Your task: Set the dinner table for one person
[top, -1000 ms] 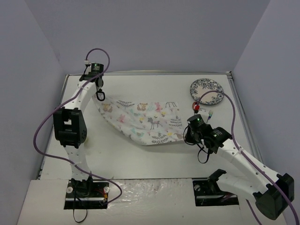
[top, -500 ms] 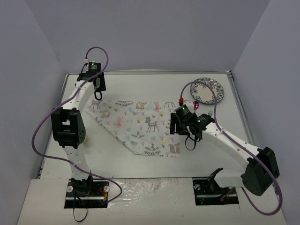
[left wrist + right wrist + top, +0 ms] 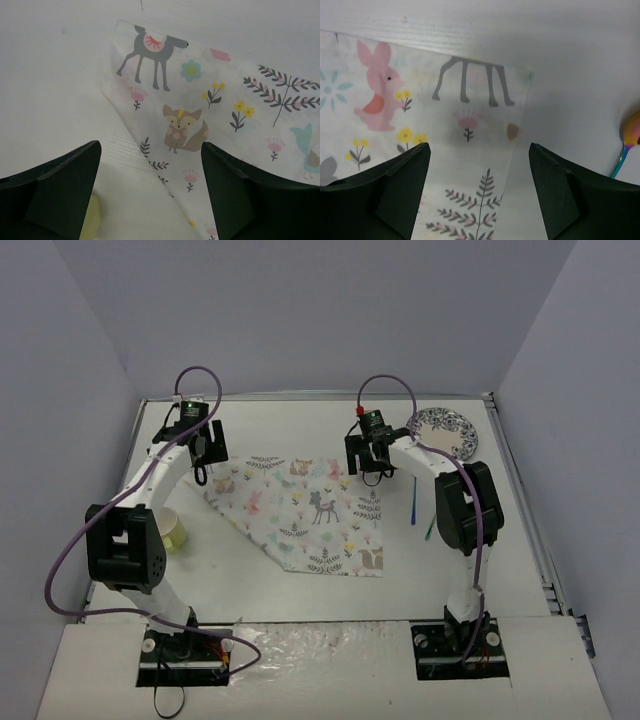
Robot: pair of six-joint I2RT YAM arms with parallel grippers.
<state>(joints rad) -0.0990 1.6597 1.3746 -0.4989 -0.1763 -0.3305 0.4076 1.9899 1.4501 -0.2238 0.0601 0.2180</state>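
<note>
Tools number two: left tool and right tool, both spread apart above one cloth; one plate, one cup.

dinner table w/ printed cloth, plate, cup, cutlery

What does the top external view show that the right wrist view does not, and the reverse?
Only the top view: the plate at the far right, the yellow cup beside the left arm, the left gripper, and the whole outline of the cloth. Only the right wrist view: a spoon bowl with a rainbow sheen at the right edge, and a pink rabbit print up close. Both: the cloth, the white table, and the right gripper, open above the cloth's far right corner.
</note>
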